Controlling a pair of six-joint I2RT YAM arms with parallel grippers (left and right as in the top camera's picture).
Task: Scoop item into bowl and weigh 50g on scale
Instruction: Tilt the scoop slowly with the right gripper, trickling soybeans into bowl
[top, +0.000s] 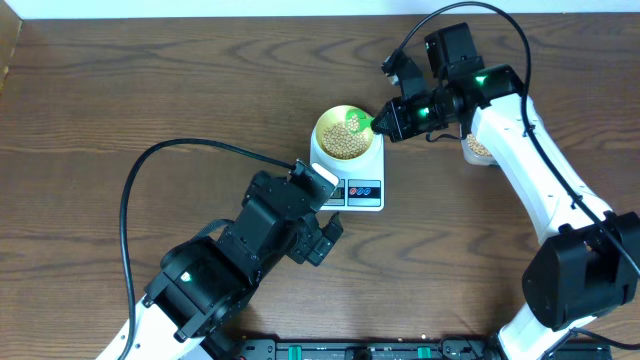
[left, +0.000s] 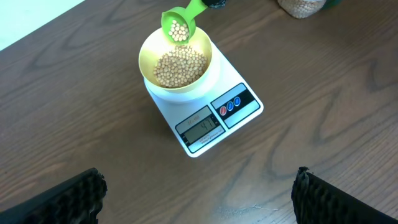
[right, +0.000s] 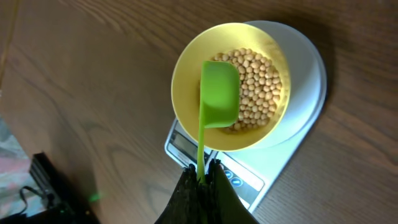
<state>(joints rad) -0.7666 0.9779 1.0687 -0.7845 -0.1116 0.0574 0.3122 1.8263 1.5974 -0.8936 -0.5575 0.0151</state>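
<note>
At the middle of the table, the bowl (top: 321, 135) sits on the far part of the scale (top: 370, 168), which leaves the display at the near edge uncovered for reading. The beans (right: 258, 81) already cover its bottom. The right gripper (right: 202, 180), clamped on the handle of a green scoop (right: 219, 93), tilts the cup over the bowl's rim, likely to trickle in small amounts toward the target. The left gripper (left: 199, 202) hangs nearer, fingers wide apart and empty, off the scale so the weighing is not disturbed. A supply container (top: 478, 148) stands to the right.
</note>
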